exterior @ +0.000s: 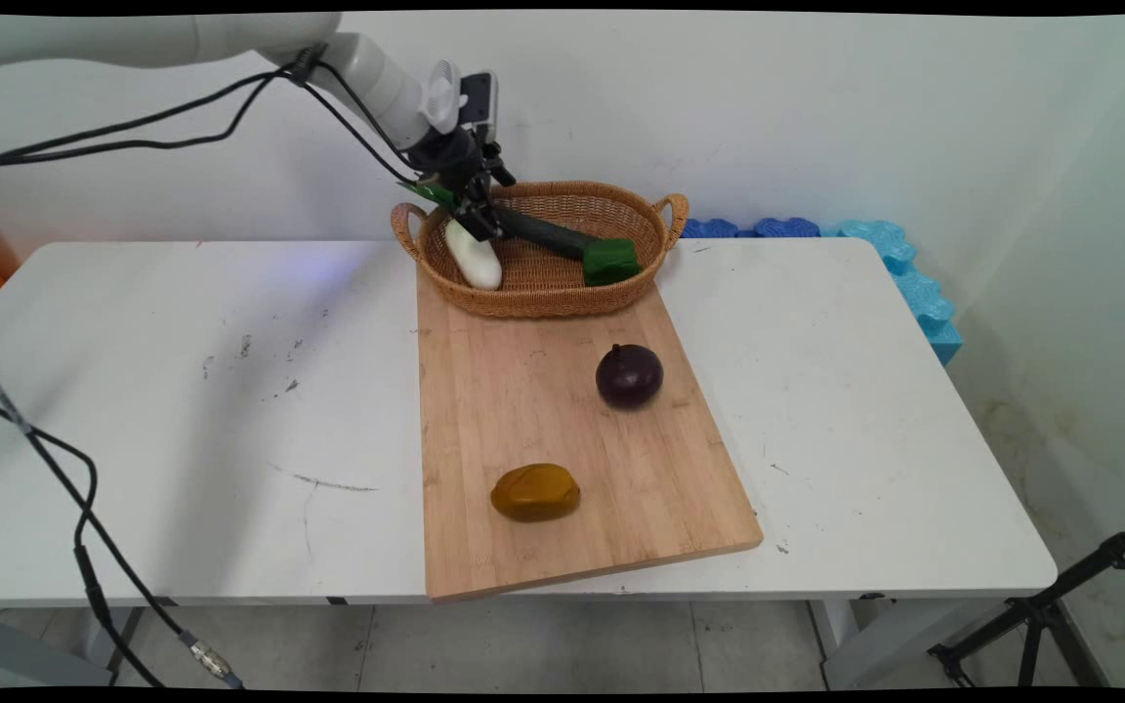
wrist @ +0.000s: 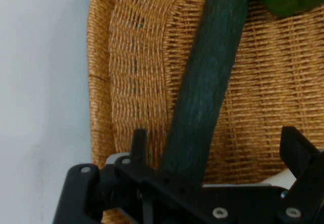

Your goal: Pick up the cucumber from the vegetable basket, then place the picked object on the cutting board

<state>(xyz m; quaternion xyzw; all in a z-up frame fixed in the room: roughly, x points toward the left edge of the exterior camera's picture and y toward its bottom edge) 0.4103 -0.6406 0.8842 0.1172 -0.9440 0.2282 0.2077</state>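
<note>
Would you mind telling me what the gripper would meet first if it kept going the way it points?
Probably the dark green cucumber lying in the basket, straight ahead of the gripper.

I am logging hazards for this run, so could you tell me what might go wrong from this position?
The gripper sits low inside the wicker basket, with the white vegetable and dark cucumber right against it; a sideways move might drag either one or catch the weave. The basket sits partly on the cutting board's far end, so a snag could shift it. The hanging cables could also catch something.
</note>
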